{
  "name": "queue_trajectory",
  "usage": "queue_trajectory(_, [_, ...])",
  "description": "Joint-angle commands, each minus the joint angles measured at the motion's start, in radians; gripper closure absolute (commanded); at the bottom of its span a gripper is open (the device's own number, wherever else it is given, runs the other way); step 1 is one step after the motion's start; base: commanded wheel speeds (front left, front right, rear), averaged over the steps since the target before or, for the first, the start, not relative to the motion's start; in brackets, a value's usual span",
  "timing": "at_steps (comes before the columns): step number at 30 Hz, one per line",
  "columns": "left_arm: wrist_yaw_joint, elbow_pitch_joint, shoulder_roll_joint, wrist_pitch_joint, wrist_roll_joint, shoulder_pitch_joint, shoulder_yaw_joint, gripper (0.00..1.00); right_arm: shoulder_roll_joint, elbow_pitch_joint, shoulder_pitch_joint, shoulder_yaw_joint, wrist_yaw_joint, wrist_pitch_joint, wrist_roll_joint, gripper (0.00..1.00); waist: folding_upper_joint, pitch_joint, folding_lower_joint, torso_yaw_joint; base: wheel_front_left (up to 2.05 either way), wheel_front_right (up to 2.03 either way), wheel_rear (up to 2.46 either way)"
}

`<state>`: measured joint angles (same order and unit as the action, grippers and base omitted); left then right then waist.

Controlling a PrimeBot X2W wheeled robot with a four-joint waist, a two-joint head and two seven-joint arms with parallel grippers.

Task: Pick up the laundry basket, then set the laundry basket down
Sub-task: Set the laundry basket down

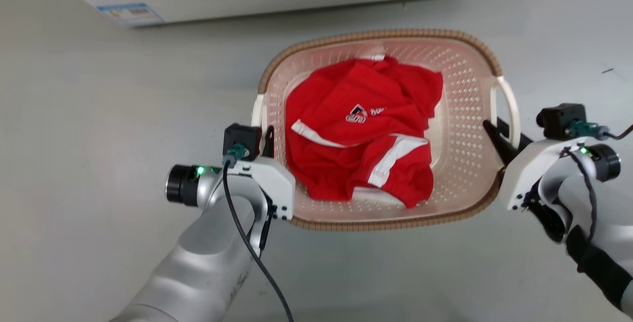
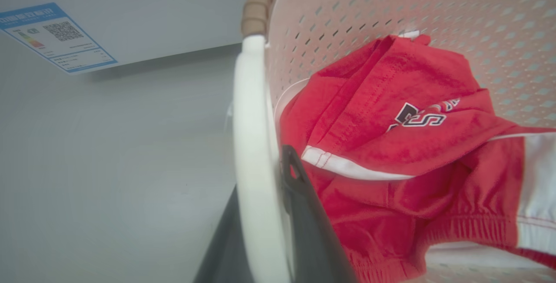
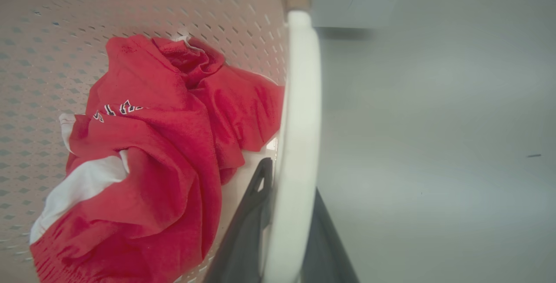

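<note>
1. Washing machine [image 1: 296, 0]: white front, well beyond the fingertips of both grippers and apart from the basket.
2. Floor [image 1: 99, 173]: pale grey, below and outboard of both grippers. I cannot tell whether the basket rests on it or hangs just clear.
3. Laundry basket [image 1: 376, 33]: spans the gap between the two grippers, with its long axis running from one to the other. Judged light, as it is thin perforated plastic. The walls will likely flex, while the woven-look rim looks stiffer. A level, matched lift on both sides is advised.
4. Red garment [image 1: 356, 134]: soft and crumpled, lying inside the basket, inboard of both grippers. It adds little weight and may slide if the basket tilts.
5. Left handle [image 1: 257, 109] and right handle [image 1: 512, 109]: smooth white loops, judged the proper holds but possibly slippery.
6. Left gripper [image 2: 263, 178]: narrow, one finger on each side of the left handle and closed against it.
7. Right gripper [image 3: 289, 183]: likewise narrow, clamped across the right handle, with its inner finger inside the basket, clear of the garment.
</note>
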<state>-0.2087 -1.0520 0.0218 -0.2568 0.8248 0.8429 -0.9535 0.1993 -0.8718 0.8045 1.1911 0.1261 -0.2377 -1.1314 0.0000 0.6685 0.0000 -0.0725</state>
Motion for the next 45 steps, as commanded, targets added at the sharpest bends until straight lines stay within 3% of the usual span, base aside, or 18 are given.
queue_trajectory(1, [-0.012, 0.007, 0.038, -0.005, -0.031, 0.021, 0.022, 1.00, 0.062, 0.003, -0.002, -0.022, 0.005, -0.024, 0.026, 1.00, 0.0000, 0.053, 0.0000, 0.021, 0.00, 0.00, 0.00])
queue_trajectory(17, [0.003, 0.025, 0.029, -0.005, -0.162, 0.082, 0.138, 1.00, 0.113, 0.073, -0.021, -0.164, 0.005, -0.024, 0.176, 1.00, 0.0000, 0.194, 0.0000, 0.069, 0.00, 0.00, 0.00])
queue_trajectory(45, [0.007, 0.043, 0.029, -0.005, -0.114, 0.107, 0.105, 1.00, 0.129, 0.072, 0.004, -0.202, 0.005, -0.024, 0.196, 1.00, 0.0000, 0.249, 0.0000, 0.078, 0.00, 0.00, 0.00])
